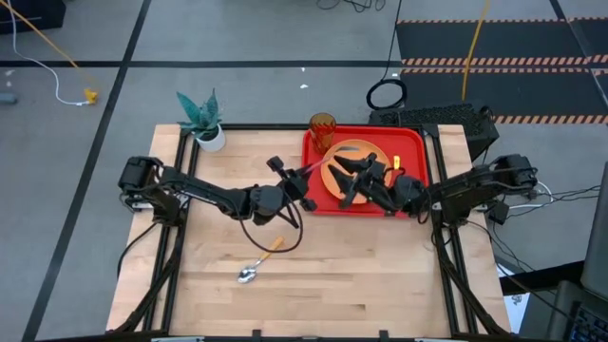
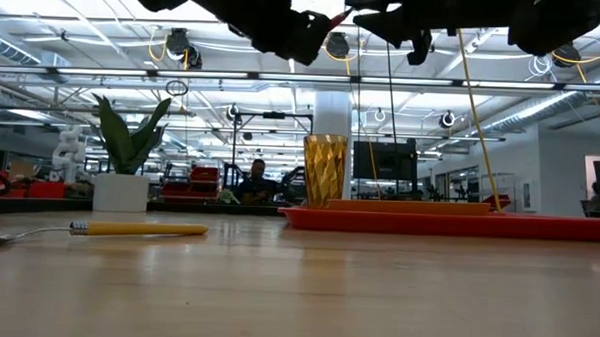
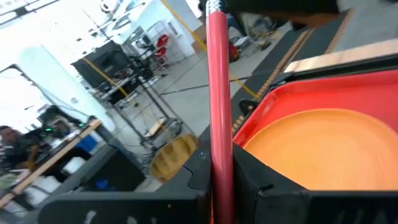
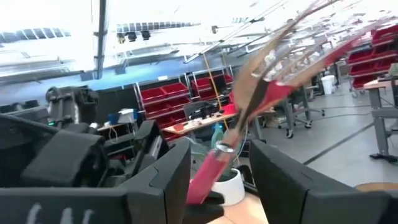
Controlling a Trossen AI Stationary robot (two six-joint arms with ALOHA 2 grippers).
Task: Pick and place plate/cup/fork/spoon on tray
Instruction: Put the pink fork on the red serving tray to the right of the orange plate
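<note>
So we've got the fork (image 1: 306, 172) stretched in the air between both arms, above the near-left edge of the tray (image 1: 411, 141). Our left gripper (image 1: 288, 189) is clamped shut on the pink handle. The right gripper (image 1: 359, 179), above the plate (image 1: 353, 151), has its jaws open around the upper part of the handle, so the fork's long axis runs straight from one to the other.
</note>
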